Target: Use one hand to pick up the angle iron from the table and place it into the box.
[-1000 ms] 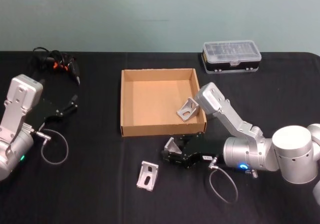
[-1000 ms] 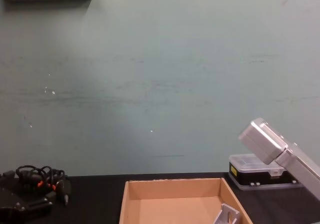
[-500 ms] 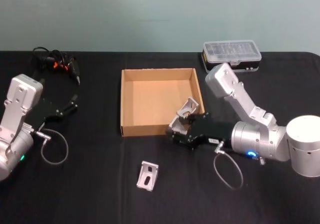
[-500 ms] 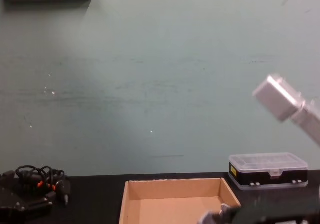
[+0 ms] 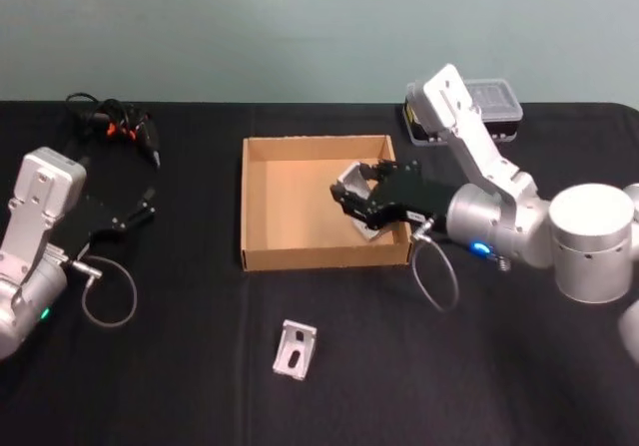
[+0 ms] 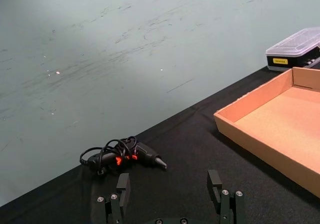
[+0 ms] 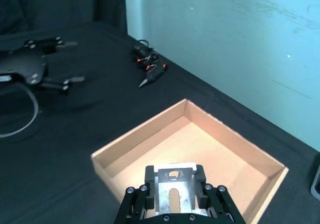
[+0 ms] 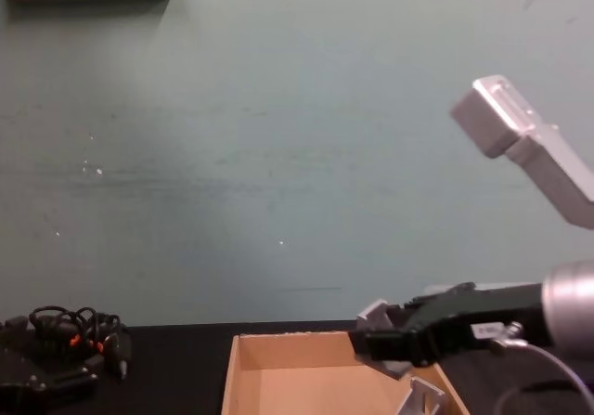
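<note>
Clearance is good above the wide shallow tan cardboard box (image 5: 319, 258): low walls, no lid, most of its floor bare. A silver angle iron (image 8: 422, 398) sits inside near the right wall. The black right end effector (image 5: 357, 195) hangs over the box's right half, above the rim, elbow raised high and forearm roughly level. Its fingers are clamped on a second silver L-shaped bracket (image 7: 172, 194). A third bracket (image 5: 296, 349) lies on the black tabletop (image 5: 200, 386), in front of the box and well apart. The left end effector (image 6: 170, 196) rests far left, fingers spread, empty.
</note>
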You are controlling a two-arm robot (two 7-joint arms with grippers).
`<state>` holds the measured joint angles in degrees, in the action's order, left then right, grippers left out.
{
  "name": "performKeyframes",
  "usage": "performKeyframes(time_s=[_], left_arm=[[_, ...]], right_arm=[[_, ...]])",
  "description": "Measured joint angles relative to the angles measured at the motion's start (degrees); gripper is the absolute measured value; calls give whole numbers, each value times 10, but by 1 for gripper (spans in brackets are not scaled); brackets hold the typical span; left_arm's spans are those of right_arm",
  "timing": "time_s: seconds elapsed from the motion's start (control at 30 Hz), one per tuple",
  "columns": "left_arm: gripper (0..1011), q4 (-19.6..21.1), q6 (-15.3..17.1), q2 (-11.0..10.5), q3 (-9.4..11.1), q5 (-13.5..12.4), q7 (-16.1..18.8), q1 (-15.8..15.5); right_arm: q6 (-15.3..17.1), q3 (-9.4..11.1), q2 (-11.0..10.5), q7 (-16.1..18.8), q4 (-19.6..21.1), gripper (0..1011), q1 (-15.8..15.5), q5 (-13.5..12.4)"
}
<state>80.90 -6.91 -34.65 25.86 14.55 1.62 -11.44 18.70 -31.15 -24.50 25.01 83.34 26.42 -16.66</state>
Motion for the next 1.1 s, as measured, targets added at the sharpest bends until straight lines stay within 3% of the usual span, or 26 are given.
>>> performKeyframes(time_s=[0.3,0.6,0.9,1.1], left_arm=[[1011,0,0,0,0,0,0,0],[1011,0,0,0,0,0,0,0],[1011,0,0,0,0,0,0,0],[1011,0,0,0,0,0,0,0]], right_arm=[[-9,-12,57,7,-100,450,49,18],[-12,-29,93,23,-176,450,79,39],[-14,-36,115,31,-223,450,97,58],[-11,-37,119,35,-231,450,99,67]])
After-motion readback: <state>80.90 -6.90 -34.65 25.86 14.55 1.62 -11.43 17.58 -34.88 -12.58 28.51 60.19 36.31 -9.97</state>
